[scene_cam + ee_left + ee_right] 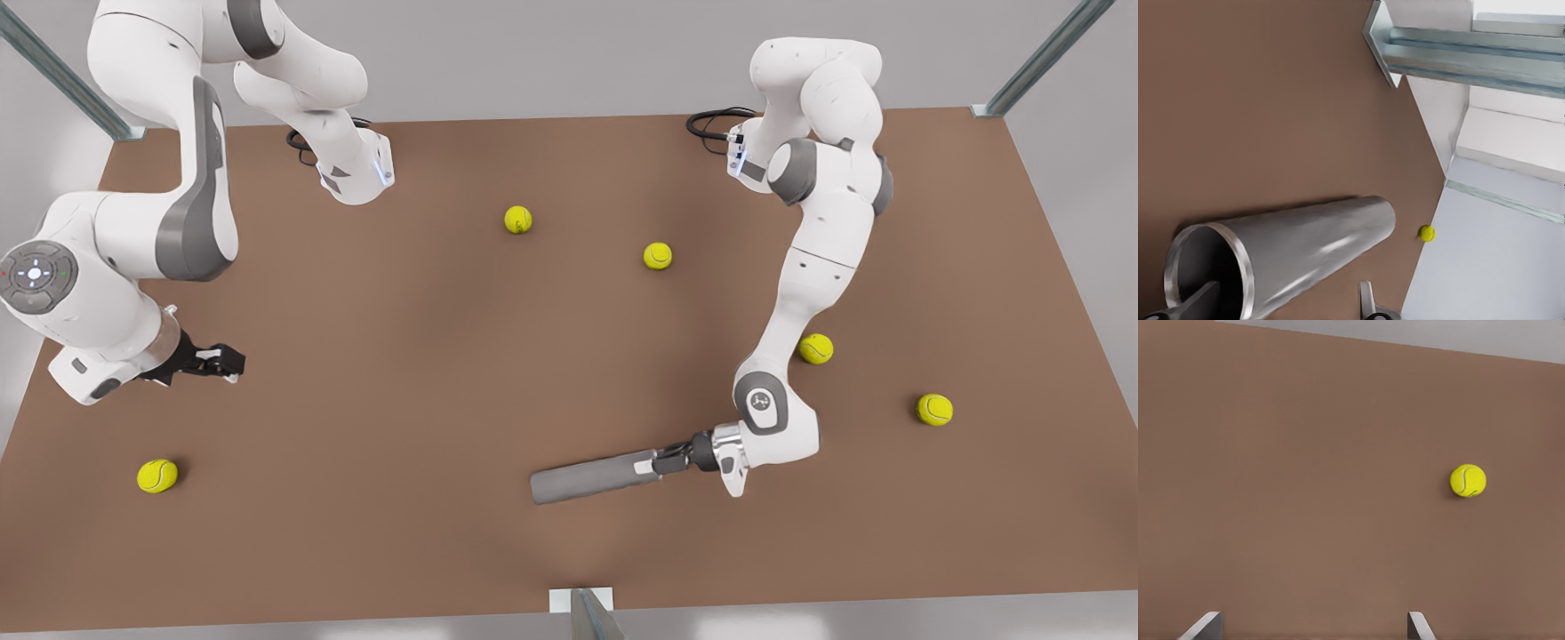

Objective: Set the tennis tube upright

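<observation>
Tennis tube (594,477) lies flat on the desk (427,373), near its front edge. Left hand (669,460) is still open at the tube's hollow end, one finger (1198,301) inside. Right hand (227,360) hangs spread wide over bare desk, a ball (1468,481) nearby.

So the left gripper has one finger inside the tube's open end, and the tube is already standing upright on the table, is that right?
Not quite: in the front view the tube lies on its side on the table. The left gripper does have one finger inside its open end.
</observation>
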